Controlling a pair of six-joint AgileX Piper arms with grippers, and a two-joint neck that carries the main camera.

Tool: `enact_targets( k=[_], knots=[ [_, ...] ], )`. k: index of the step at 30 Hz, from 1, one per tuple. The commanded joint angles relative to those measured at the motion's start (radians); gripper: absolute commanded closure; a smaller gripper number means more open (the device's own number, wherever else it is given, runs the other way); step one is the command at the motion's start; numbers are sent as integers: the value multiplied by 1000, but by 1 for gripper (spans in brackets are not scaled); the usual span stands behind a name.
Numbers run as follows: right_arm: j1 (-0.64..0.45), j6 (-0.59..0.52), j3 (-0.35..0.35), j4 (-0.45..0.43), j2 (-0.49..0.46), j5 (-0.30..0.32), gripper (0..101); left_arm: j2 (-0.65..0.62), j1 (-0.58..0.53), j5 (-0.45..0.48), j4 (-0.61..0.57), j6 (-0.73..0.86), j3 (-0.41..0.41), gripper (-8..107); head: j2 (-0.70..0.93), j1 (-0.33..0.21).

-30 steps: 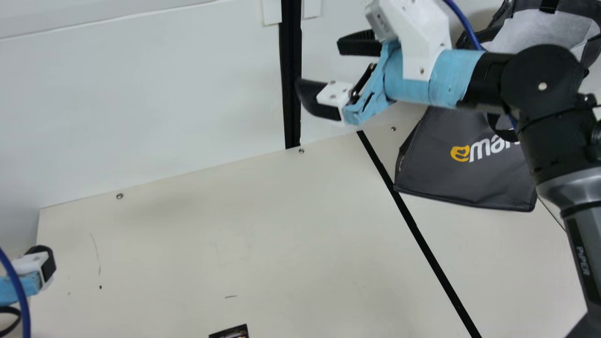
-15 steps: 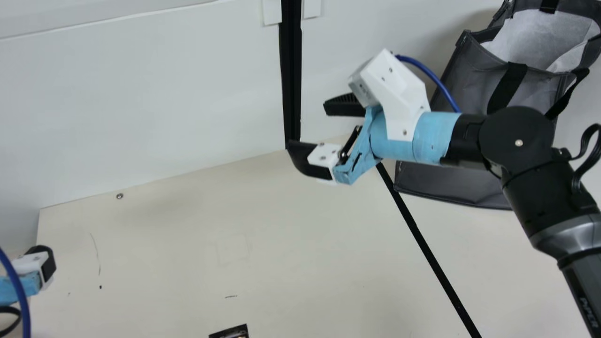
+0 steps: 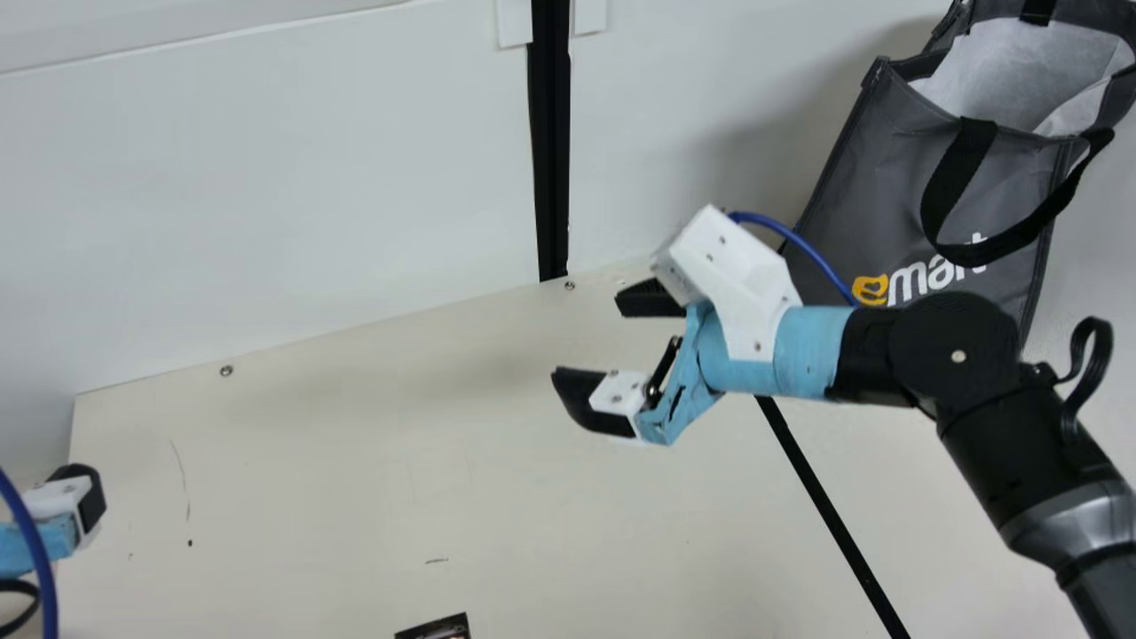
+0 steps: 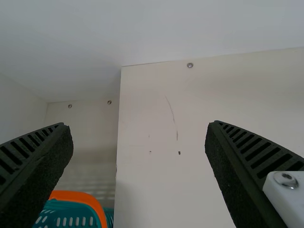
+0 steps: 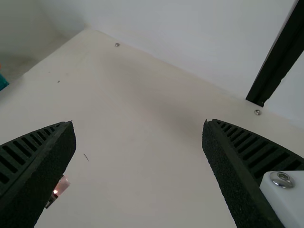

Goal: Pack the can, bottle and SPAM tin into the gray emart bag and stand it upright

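Gray emart bag (image 3: pixel 887 177) open-topped beyond right end effector (image 3: pixel 587 342), fingers apart there and on left end effector (image 3: pixel 84 501).

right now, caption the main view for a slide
Open right tool over the cream table, in front of the upright gray emart bag

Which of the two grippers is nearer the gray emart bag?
The right gripper: its arm crosses in front of the bag in the main view, while the left gripper is at that view's far left edge.
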Motion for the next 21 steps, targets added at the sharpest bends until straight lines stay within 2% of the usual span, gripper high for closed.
enact_targets(
  k=[1,3,4,8,21],
  knots=[
    [13,5,39,-22,-2,-26,6,0,0,0,0,0,0,9,-1,-21],
    [28,12,62,-59,-5,-66,6,0,0,0,0,0,0,9,-1,-21],
    [21,6,46,-28,-4,-36,6,0,0,0,0,0,0,9,-1,-21],
    [29,11,65,-60,-4,-71,6,0,0,0,0,0,0,9,-1,-21],
    [29,11,65,-60,-4,-71,6,0,0,0,0,0,0,9,-1,-21]
  ],
)
